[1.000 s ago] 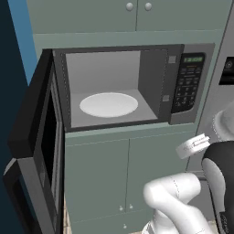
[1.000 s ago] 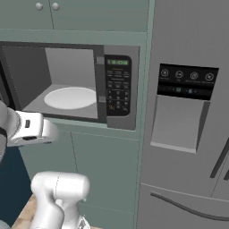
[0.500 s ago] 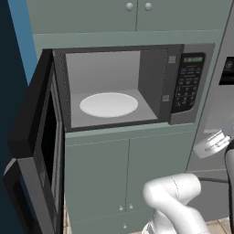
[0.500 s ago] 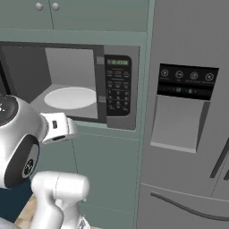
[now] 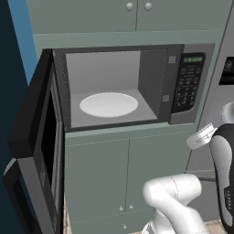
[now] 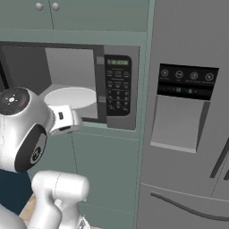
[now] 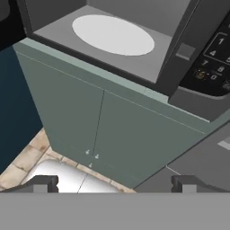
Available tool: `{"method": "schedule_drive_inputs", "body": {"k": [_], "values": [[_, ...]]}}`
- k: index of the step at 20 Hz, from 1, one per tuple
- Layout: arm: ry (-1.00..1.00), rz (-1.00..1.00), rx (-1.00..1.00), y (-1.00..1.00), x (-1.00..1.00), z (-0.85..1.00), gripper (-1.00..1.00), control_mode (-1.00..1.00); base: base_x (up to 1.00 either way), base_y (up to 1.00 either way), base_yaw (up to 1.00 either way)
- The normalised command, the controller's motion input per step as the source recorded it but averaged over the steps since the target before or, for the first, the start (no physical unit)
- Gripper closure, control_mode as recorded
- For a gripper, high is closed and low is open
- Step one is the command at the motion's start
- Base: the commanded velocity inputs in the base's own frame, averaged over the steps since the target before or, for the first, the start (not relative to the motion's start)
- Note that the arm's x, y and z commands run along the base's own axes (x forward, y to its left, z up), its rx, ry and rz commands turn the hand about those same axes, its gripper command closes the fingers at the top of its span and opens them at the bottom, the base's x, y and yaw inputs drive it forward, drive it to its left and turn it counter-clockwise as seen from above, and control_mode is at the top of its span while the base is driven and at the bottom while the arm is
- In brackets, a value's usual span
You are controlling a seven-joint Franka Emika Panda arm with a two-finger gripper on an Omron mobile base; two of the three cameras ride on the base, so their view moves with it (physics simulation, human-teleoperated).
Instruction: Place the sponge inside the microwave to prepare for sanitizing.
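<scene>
You are looking at the microwave [image 5: 137, 87] set into the green cabinetry, its dark-windowed door [image 5: 39, 151] swung fully out to the left. Its pale grey cavity holds the round white plate [image 5: 109, 104], lying flat on the cavity floor. To the right of the cavity sits the black keypad [image 6: 117, 91] with its green display. Your tool [image 7: 114, 183] has its fingertips spread wide apart with nothing between them, below the microwave and facing the green cabinet doors [image 7: 96, 121].

Flat, even rendered light; soft shadows (slightly pixelated); no glare.
</scene>
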Motion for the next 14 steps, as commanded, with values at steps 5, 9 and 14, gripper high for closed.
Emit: {"method": "schedule_drive_inputs", "body": {"k": [5,9,14], "values": [[0.00,0.00,0.00,0.00,0.13,-0.15,-1.00,-1.00,0.00,0.00,0.00],[0.00,0.00,0.00,0.00,0.01,-0.17,-1.00,-1.00,0.00,0.00,0.00],[0.00,0.00,-0.04,0.00,-0.01,-0.05,-1.00,-1.00,0.00,0.00,0.00]]}}
